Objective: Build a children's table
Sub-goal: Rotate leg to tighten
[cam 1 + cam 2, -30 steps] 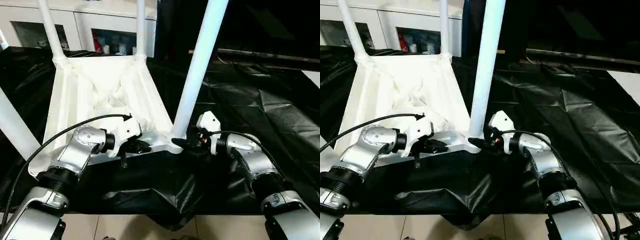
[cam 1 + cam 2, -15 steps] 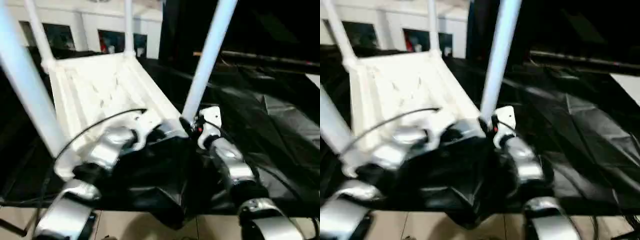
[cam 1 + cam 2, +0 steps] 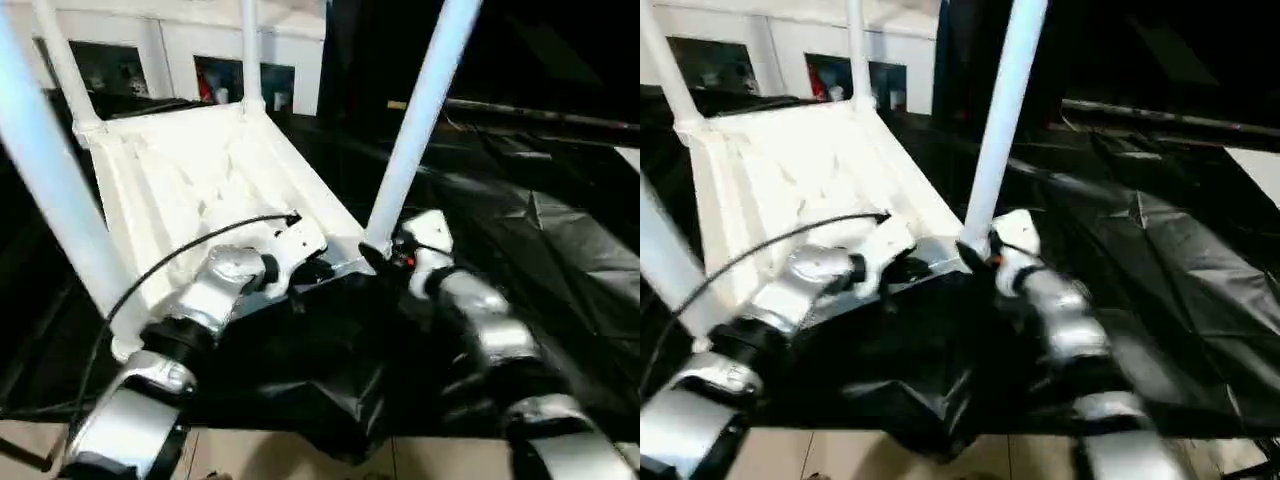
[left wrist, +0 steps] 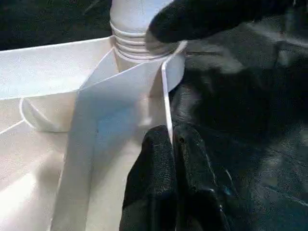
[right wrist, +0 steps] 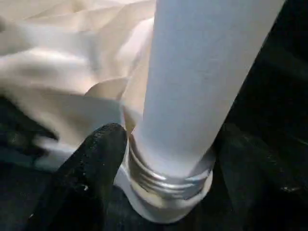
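Note:
The white tabletop lies upside down and tilted on the black cloth, ribbed underside up. All its legs stand in the corner sockets, the near right leg being the closest to both grippers. My left gripper is shut on the tabletop's thin near rim, with one black finger on each side of it. My right gripper is closed around the threaded base of the near right leg, and one finger presses against the collar.
The black-draped work table stretches away to the right. White cabinets stand behind the tabletop. The table's front edge and a strip of pale floor run just below my forearms. A black cable loops over my left arm.
The camera has swung, so the whole picture has shifted. Both grippers keep their holds, and the near right corner with its leg now sits slightly further from me.

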